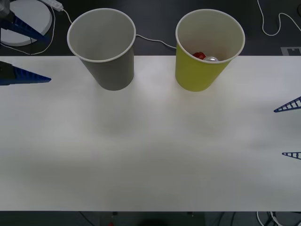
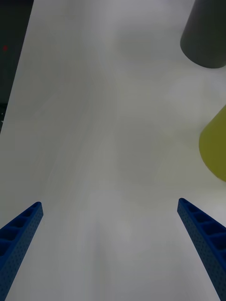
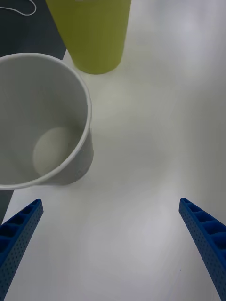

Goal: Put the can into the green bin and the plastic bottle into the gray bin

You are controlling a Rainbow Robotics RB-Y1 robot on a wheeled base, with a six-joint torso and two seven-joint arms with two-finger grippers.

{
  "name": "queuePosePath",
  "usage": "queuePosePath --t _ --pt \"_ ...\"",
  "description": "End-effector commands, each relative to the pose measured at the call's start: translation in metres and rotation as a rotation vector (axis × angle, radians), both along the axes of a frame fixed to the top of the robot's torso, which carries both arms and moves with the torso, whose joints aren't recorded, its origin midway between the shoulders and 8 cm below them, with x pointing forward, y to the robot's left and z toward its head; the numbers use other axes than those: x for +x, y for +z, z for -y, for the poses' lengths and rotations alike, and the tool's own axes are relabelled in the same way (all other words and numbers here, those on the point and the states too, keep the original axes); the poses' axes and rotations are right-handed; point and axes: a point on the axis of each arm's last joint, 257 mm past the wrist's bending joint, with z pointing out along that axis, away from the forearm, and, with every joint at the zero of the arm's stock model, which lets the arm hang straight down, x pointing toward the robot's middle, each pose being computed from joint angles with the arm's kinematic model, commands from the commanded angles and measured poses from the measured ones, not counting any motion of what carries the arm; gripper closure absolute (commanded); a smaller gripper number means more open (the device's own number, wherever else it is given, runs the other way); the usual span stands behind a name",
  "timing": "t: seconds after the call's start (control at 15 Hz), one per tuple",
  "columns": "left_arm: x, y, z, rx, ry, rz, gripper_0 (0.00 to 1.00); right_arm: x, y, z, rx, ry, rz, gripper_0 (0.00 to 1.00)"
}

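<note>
The gray bin [image 1: 111,73] stands at the back left of the white table [image 1: 150,155], and the green bin [image 1: 202,77] stands to its right. The red-orange can [image 1: 199,55] lies inside the green bin, its silver top showing. The plastic bottle is out of view. In the left wrist view the gray bin [image 3: 81,164] shows a bare pale bottom, with the green bin [image 3: 94,33] beyond it. My left gripper [image 1: 46,57] hovers open at the table's left edge, left of the gray bin. At the right edge my right gripper [image 1: 279,133] is open and holds nothing.
White cables [image 1: 155,41] run across the dark floor behind the bins. A white round object [image 1: 28,16] sits at the back left, off the table. The right wrist view shows the gray bin [image 2: 205,33] and green bin [image 2: 215,146] off to one side.
</note>
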Motion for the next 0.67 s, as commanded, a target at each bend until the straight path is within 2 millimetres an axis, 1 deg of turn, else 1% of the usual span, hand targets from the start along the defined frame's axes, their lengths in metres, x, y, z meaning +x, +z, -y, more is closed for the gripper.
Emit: queuePosePath --t 0.07,0.47,0.67 --pt "-0.014 -0.024 -0.015 0.024 -0.052 0.038 0.0 0.0 0.0 0.0 0.0 0.0 0.0 0.0" --pt "-0.028 -0.066 -0.046 0.136 -0.178 0.115 0.0 0.0 0.0 0.0 0.0 0.0 0.0 0.0" --pt "-0.039 -0.081 -0.053 0.139 -0.212 0.115 0.0 0.0 0.0 0.0 0.0 0.0 0.0 0.0"
